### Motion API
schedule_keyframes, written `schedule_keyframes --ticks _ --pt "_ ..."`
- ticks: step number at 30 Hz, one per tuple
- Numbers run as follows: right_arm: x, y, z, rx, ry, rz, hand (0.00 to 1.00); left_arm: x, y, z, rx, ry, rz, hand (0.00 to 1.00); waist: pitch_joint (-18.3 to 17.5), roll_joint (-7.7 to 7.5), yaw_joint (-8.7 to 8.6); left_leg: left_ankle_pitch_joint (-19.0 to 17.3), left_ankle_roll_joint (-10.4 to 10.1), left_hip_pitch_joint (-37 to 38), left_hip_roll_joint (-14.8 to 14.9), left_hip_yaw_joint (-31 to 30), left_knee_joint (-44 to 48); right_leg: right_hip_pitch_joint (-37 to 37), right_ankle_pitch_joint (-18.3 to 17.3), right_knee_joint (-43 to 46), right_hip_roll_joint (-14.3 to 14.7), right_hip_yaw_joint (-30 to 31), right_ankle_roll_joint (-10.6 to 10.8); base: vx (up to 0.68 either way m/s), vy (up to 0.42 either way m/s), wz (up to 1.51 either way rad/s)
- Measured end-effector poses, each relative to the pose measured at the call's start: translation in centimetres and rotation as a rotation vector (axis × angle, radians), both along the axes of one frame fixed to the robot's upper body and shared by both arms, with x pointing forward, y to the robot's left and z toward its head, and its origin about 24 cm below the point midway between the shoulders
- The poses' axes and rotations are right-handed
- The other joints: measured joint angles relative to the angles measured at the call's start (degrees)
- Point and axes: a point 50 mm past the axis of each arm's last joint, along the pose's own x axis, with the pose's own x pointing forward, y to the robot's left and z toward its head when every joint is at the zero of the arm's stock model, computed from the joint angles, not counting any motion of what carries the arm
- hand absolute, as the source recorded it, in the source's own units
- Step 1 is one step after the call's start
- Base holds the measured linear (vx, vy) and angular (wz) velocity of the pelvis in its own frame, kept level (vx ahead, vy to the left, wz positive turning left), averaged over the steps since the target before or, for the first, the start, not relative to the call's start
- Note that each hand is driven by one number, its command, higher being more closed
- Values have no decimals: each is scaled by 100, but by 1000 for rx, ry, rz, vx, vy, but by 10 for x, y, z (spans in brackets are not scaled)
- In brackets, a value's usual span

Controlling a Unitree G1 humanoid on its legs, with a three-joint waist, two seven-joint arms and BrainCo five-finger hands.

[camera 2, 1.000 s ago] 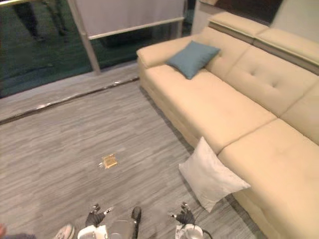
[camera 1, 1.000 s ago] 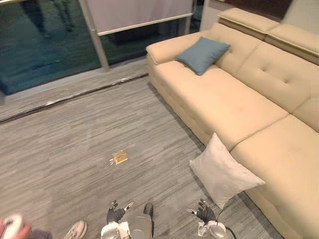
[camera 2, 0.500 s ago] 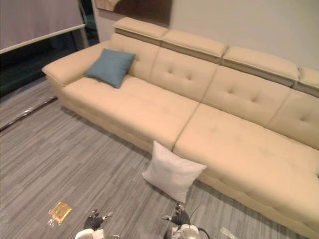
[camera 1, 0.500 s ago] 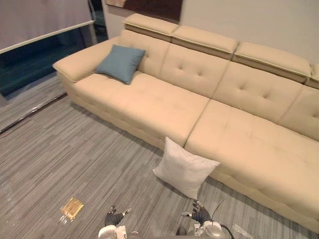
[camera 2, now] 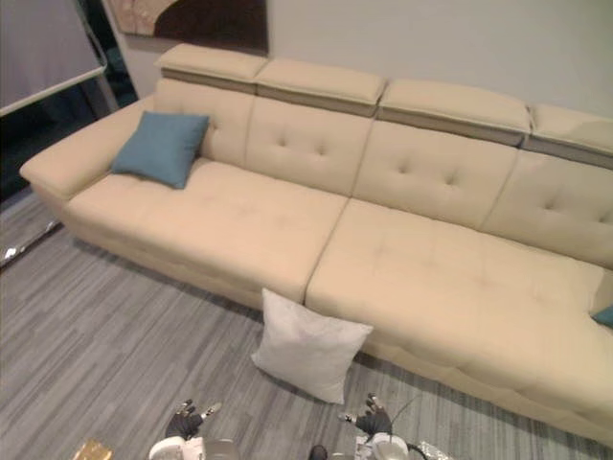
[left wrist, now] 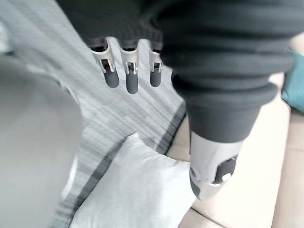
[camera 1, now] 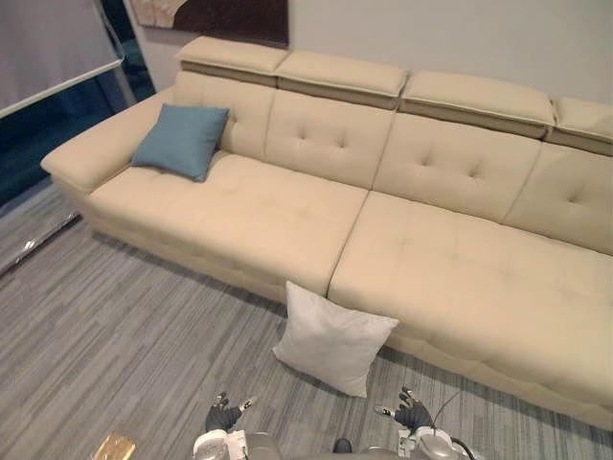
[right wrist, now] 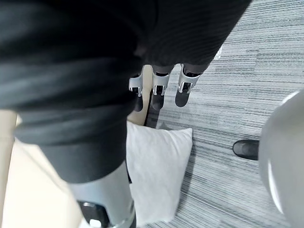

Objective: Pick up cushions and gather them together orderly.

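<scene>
I am looking down at the room, and the job is only just starting. No cushion is picked up, and the cushions are lying far apart from each other.

The soft white square cushion (camera 1: pixel 333 337) is standing on the floor in the lower middle of the frame, leaning on the front of the sofa. The soft blue square cushion (camera 1: pixel 180 140) is resting up on the seat in the upper left, against the sofa back. A small bit of another blue-green cushion (camera 2: pixel 603 315) is peeking in at the right edge, on the seat too.

My left hand (camera 1: pixel 222 417) is hanging at the bottom of the frame, a little left of the middle, with its fingers straight and apart, holding nothing. My right hand (camera 1: pixel 410 414) is hanging at the bottom right of the middle, fingers also loose and empty. The white cushion is sitting just past them, so I think that one is the one to grab first.

The long tan padded sofa (camera 1: pixel 479 278) is running across the whole frame. The grey striped floor (camera 1: pixel 124 316) is lying flat in front of it. A small gold thing (camera 1: pixel 113 447) is lying on the floor in the lower left. A dark picture (camera 1: pixel 220 14) is hanging on the wall at the top.
</scene>
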Motion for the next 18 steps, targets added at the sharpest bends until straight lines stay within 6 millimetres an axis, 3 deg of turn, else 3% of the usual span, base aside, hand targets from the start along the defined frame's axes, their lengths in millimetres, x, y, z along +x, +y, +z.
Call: schedule_keyframes --ticks 2,3,7,11,14,18 --pt "-2 -2 1 -2 -6 -18 0 0 -2 0 -5 -5 -2 0 -39 55 47 467 -48 -55 -307 -483 -1200 19 -67 -17 -29 197 135 226 231 -63" --pt "-7 -2 -1 3 5 -39 0 -3 1 0 4 5 -4 0 -168 1 101 736 59 125 -593 -549 -1591 108 10 -225 -172 405 312 275 211 -46" --pt "-13 3 -3 19 24 -46 0 -4 6 0 12 5 9 0 -253 -187 115 773 271 329 -762 -124 -1782 95 14 -199 -413 560 498 302 183 -38" --pt "-10 11 -2 39 10 -44 0 -6 2 -3 0 31 -1 0 -289 -151 116 720 361 758 -840 224 -2093 106 4 -45 -496 686 535 201 102 -52" --pt "-8 11 -2 39 6 -43 0 -8 0 -5 -11 44 -8 0 -277 -103 149 713 371 1099 -741 416 -2150 -139 -92 748 -406 688 650 126 42 -52" --pt "-8 9 -2 36 9 -45 0 -8 -1 -6 -10 52 -29 0 -304 -58 112 713 372 1395 -706 255 -2190 -318 -157 1415 -385 444 714 101 -3 -27"
